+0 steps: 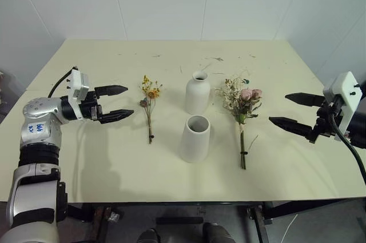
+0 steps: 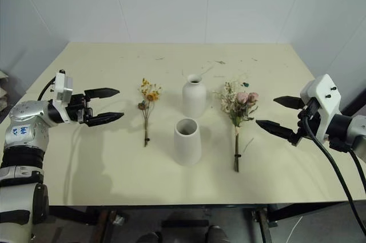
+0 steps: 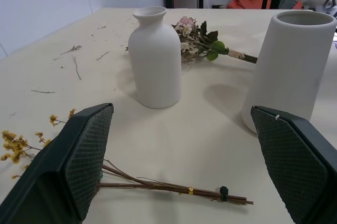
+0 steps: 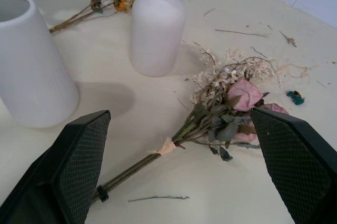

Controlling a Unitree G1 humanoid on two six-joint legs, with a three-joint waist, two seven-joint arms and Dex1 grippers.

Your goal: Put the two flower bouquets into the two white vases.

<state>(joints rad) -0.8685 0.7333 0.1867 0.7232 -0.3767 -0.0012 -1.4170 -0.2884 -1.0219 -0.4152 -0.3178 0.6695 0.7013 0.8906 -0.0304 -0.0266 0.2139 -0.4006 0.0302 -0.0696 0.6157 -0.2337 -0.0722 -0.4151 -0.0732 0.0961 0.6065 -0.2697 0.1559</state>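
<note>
Seen from the head camera: two white vases upright at mid-table [image 1: 114,174], the bottle-shaped vase [image 1: 197,92] at 12 o'clock of the wide-mouthed tapered vase [image 1: 195,139], the pair close but apart. Lying flat at 9 o'clock of the vases, a thin yellow-orange sprig [image 1: 149,106], long axis running near to far, blooms at the far end, bare stems toward the near edge. At 3 o'clock of the vases, the larger rose bouquet [image 1: 242,111], likewise laid near to far, pink heads and whitish filler at the far end, stems pointing to the near edge with a slight lean. Hovering at 9 o'clock of the sprig, the left gripper [image 1: 118,102], jaws wide apart, empty, aimed level toward the flowers. At 3 o'clock of the roses, the right gripper [image 1: 293,110], jaws equally spread, nothing between them. Partly masked by a finger in the left wrist view, the sprig's stems; a small dark tie near the stem ends. Pale tape wrapped round the rose stems in the right wrist view, with a dark tie lower down. Blue handwritten marks on the left forearm shell [image 1: 40,126], too small to read. Scattered dry flower debris [image 1: 216,58] across the far tabletop.
</note>
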